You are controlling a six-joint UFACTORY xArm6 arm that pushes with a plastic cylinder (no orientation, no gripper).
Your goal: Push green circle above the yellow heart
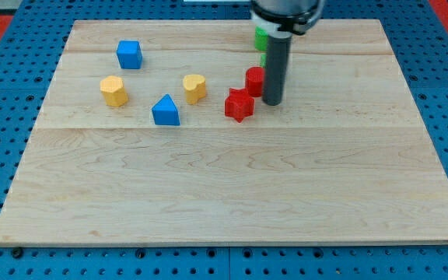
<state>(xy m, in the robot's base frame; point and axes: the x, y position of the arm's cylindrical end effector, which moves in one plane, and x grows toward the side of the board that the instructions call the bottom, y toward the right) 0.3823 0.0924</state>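
Note:
The yellow heart lies left of the board's middle, near the view's top. A green block shows at the top, mostly hidden behind the rod; a second sliver of green shows just below it, so I cannot tell which is the circle. My tip rests on the board below the green pieces, just right of a red cylinder and a red star. The tip is well to the right of the yellow heart.
A blue cube sits at the upper left. A yellow hexagon lies below it. A blue triangular block lies lower left of the heart. The wooden board sits on a blue pegboard.

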